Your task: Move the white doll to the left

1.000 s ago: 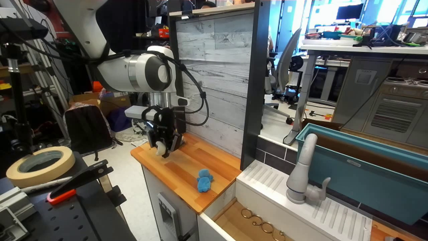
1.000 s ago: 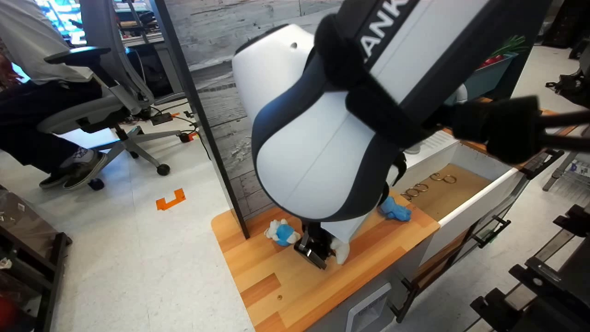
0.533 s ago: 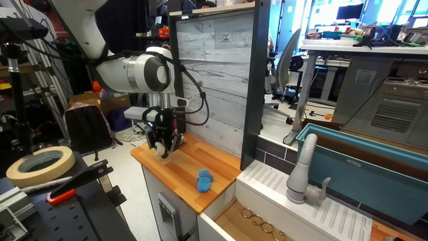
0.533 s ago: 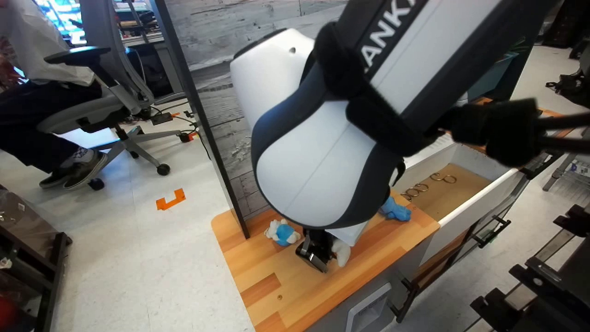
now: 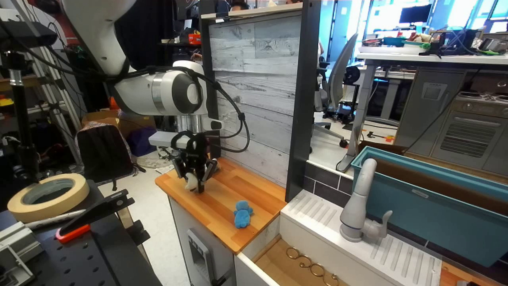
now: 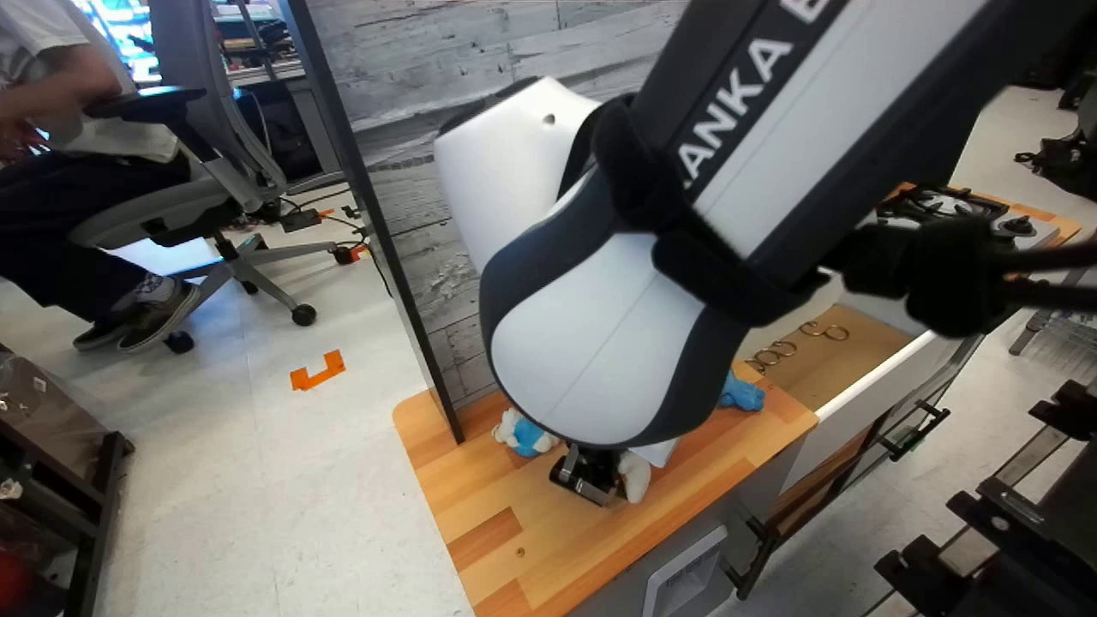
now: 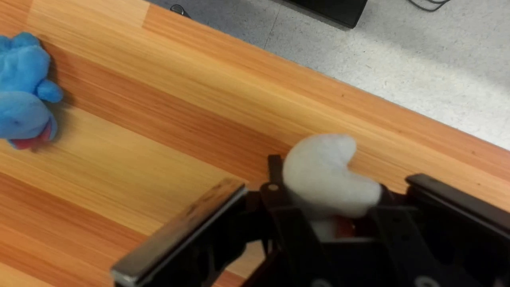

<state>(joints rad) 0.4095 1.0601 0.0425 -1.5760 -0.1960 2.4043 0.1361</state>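
Striped wooden table [image 7: 139, 151], pale floor [image 7: 390, 59] past its edge. Wrist view, left to right: blue toy [image 7: 24, 87] well apart, then white doll [image 7: 318, 175] pinched in the pincer [image 7: 330, 179], low over the table, contact unclear; if this is the set-down, best let it settle before slowly easing the grip. An exterior view catches a blue-and-white toy [image 6: 524, 435] near the pincer, which the wrist view misses.

In an exterior view, the arm [image 5: 139, 94] reaches out nearly level to its downturned wrist [image 5: 184, 95], with the claw [image 7: 330, 181] pointing down, its fingers [image 7: 279, 201] partly closed.
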